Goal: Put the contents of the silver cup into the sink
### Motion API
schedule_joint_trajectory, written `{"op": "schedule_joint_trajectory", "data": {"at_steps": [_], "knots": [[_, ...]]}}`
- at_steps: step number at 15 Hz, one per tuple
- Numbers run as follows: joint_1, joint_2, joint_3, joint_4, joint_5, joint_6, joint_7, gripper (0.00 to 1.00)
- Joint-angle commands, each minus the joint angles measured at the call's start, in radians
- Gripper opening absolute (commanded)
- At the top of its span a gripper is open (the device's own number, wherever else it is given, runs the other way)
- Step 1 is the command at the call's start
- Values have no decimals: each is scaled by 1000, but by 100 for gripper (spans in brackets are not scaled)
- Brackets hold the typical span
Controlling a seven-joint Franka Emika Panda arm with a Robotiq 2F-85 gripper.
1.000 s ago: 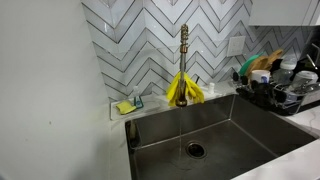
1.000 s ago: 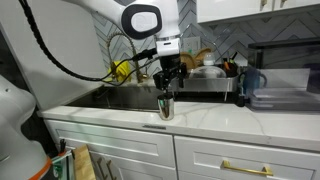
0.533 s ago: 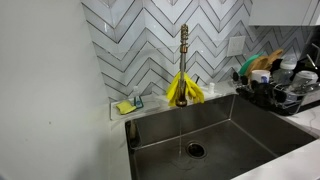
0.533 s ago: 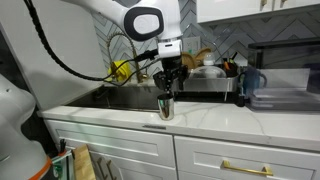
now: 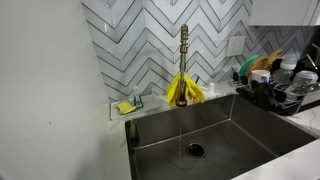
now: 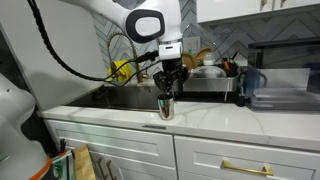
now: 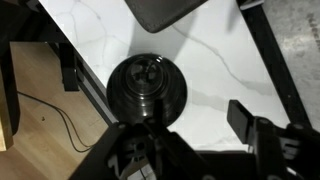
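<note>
Black gripper [image 6: 169, 89] hangs pointing straight down over the silver cup [image 6: 166, 108], fingertips at about rim height. In the wrist view the jaws are spread wide. One finger [image 7: 243, 119] stands clear of the cup [image 7: 147, 90] with bare counter between them. The other side of the gripper overlaps the cup's near edge, and contact there cannot be told. So the gripper is open and not clamped on anything.

The cup stands upright on the white marbled countertop [image 6: 222, 118], near the front edge. Its inside reads dark from above, and the contents cannot be made out.

The sink [image 6: 112, 98] lies just beside the cup, set into the same counter. In an exterior view the sink [image 5: 245, 130] is brushed steel, with a round dark drain [image 5: 195, 150] in its floor. A faucet [image 5: 184, 45] rises behind it, with yellow gloves [image 5: 184, 90] draped at its base. A yellow sponge [image 5: 125, 107] sits at the back corner. A loaded dish rack [image 5: 280, 90] is on the far side of the basin. The wall has grey chevron tile [image 5: 140, 40]. White cabinet doors [image 6: 120, 150] are below the counter.
</note>
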Motion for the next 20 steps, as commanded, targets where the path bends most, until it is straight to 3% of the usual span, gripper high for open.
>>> {"op": "schedule_joint_trajectory", "data": {"at_steps": [1, 3, 5, 6, 8, 10, 11, 13, 20], "knots": [[18, 14, -11, -2, 22, 12, 15, 63], [20, 18, -11, -2, 23, 11, 16, 50], [22, 22, -11, -1, 23, 10, 18, 45], [22, 24, -12, -1, 24, 10, 18, 34], [24, 26, -12, -1, 23, 9, 20, 34], [25, 27, -12, -1, 23, 9, 22, 20], [25, 28, -12, -1, 23, 9, 22, 21], [25, 28, -12, -2, 23, 11, 23, 2], [31, 12, -5, 3, 6, -18, 25, 1]]}}
